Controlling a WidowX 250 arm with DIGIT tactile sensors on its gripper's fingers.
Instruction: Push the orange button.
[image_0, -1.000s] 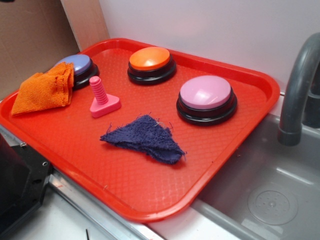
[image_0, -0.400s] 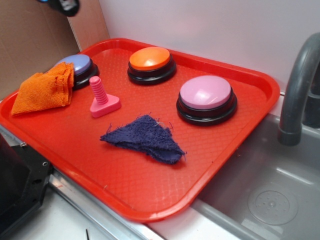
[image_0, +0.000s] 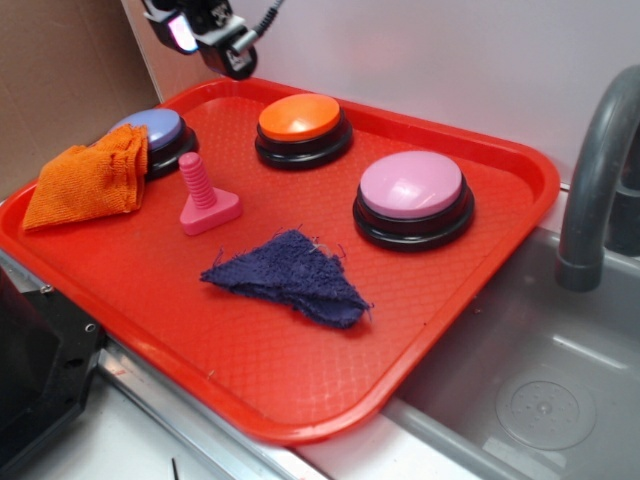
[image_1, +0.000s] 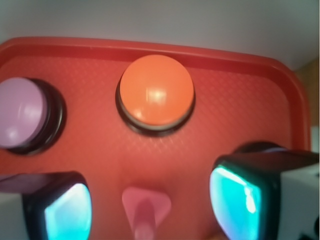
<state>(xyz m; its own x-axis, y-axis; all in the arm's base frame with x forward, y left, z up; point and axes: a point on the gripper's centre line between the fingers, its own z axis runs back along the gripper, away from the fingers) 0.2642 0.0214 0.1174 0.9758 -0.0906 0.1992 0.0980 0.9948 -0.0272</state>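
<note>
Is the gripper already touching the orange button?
No, the gripper hangs high above the tray, clear of the orange button.

The gripper (image_0: 205, 35) shows at the top left of the exterior view, only its lower end inside the picture, hanging high in the air and touching nothing. It is black, with a pale glowing patch on the side facing the camera, and a dark cable runs up and to the right from it out of the picture. In the wrist view its two fingers (image_1: 252, 192) sit at the bottom corners, each a black block with a bright teal-lit pad facing inward. They stand well apart with a wide gap and nothing between them, so the jaws are spread.
</note>
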